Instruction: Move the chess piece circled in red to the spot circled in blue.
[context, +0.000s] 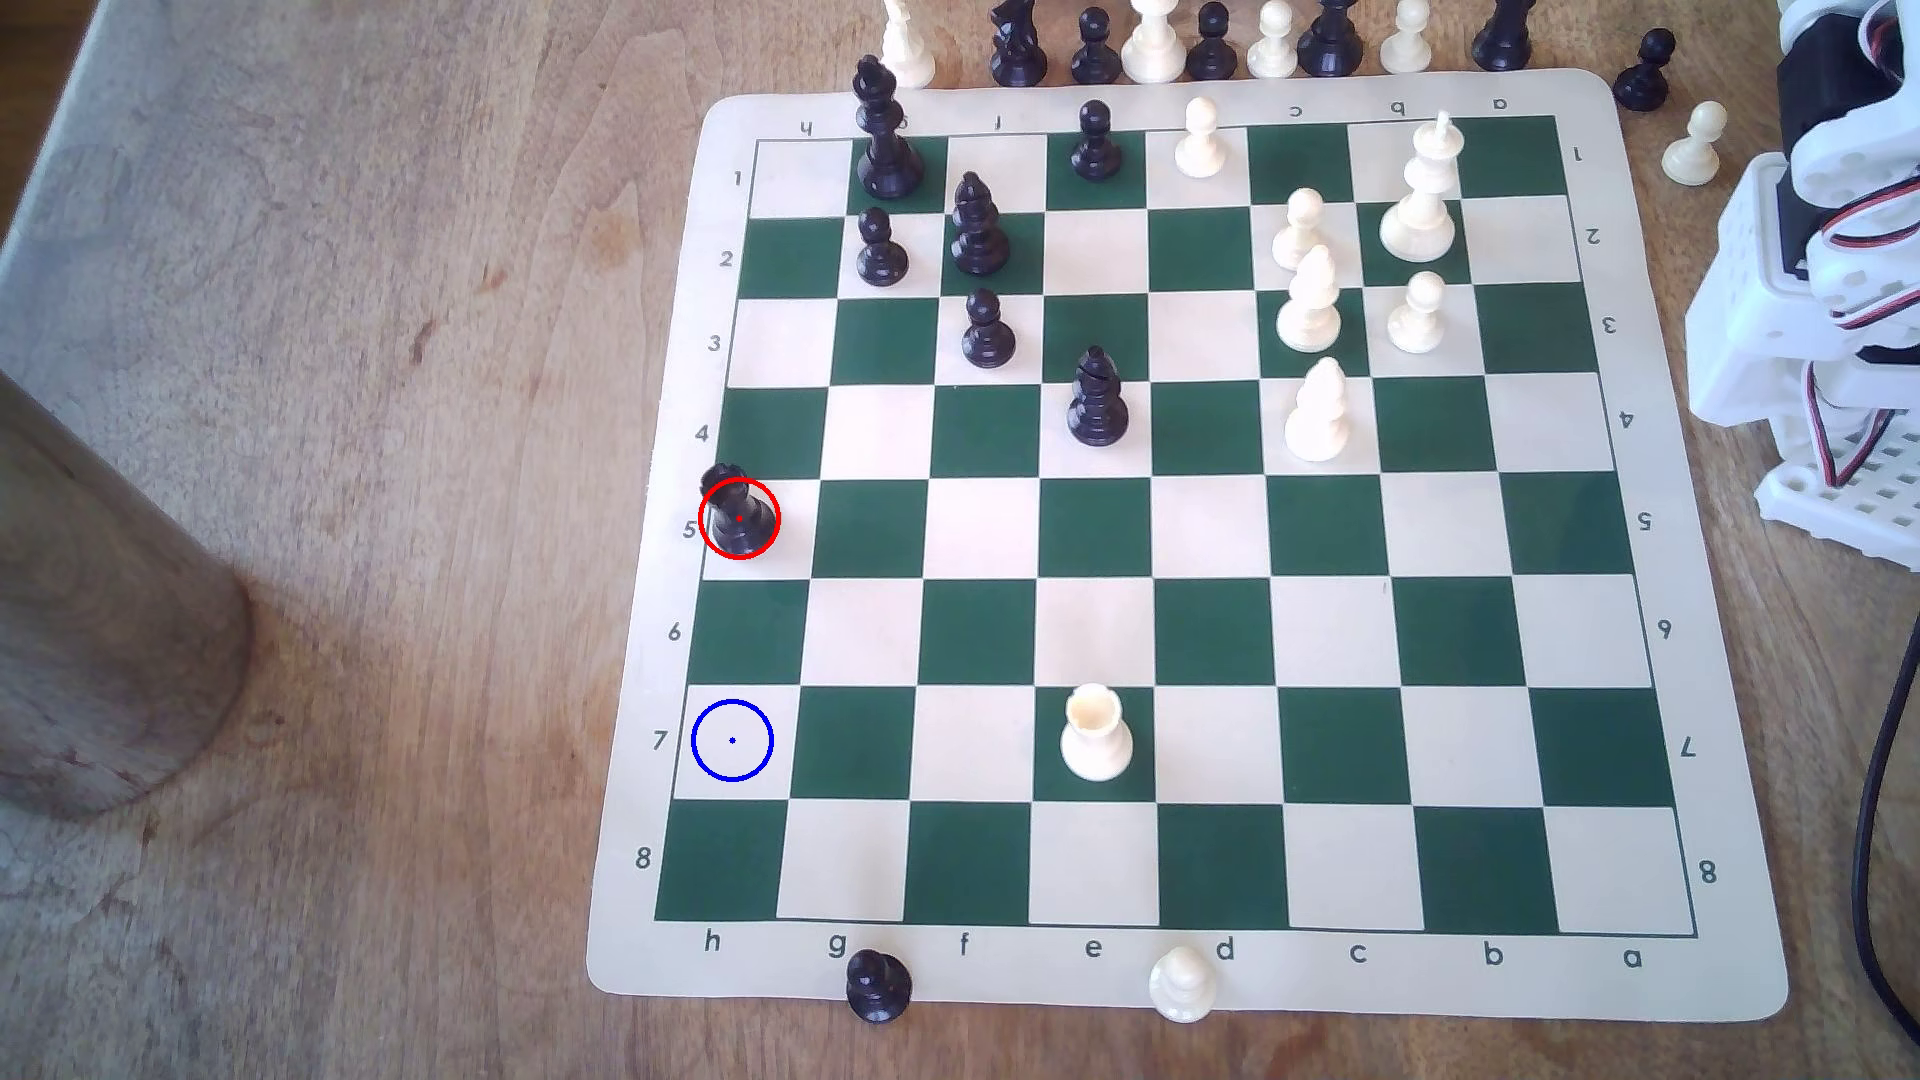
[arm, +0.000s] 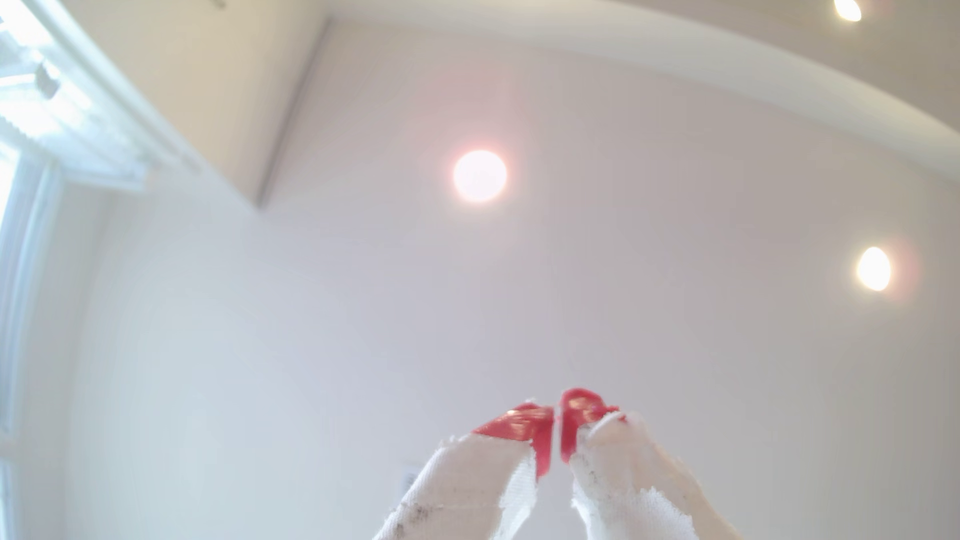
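The chess piece circled in red (context: 738, 511), a squat black rook, stands on a cream square at the board's edge on the exterior view's left, in row 5. Two rows nearer the camera in the same column lies the spot circled in blue (context: 732, 740), a bare cream square. In the wrist view my gripper (arm: 557, 420) points up at the ceiling, its white-wrapped, red-tipped fingers (arm: 524, 423) pressed together with nothing between them. The white arm (context: 1829, 260) is folded at the exterior view's right edge, far from the rook.
The green-and-cream board (context: 1704, 966) holds several black and white pieces in its far half and a cream-white rook (context: 1096, 732) in row 7. Captured pieces line the far edge; two pawns sit at the near border. A brown cylinder (context: 94, 623) stands at the left.
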